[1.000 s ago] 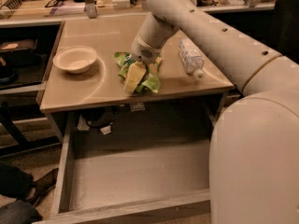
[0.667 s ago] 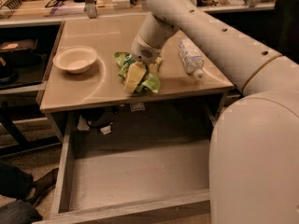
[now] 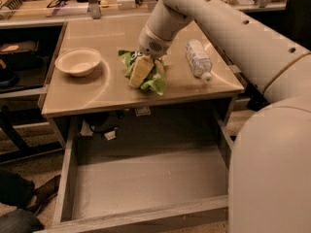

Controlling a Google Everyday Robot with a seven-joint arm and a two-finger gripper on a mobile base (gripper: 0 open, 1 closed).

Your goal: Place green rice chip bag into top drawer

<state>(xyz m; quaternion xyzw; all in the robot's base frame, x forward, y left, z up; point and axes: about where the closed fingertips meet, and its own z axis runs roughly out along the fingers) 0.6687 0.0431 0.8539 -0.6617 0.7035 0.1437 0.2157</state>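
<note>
The gripper (image 3: 144, 71) is just above the counter (image 3: 109, 95), pinched onto the green rice chip bag (image 3: 156, 83), which crumples up around it, so the grip looks taken with the bag just starting to lift. The top drawer (image 3: 146, 181) stands pulled out right below the counter's front edge, ready to receive it. The bowl (image 3: 77, 62) and water bottle (image 3: 198, 58) sit well to either side, out of the way

One camera looks down from up high, in front of the surface (image 3: 97, 93), with the robot's big white arm (image 3: 243, 33) close by on the right of the view. It faces forward and down: the open drawer (image 3: 146, 183) is nearest, at the bottom, and farther in the claw (image 3: 142, 73) sits on the green bag (image 3: 155, 83) on the surface.
</note>
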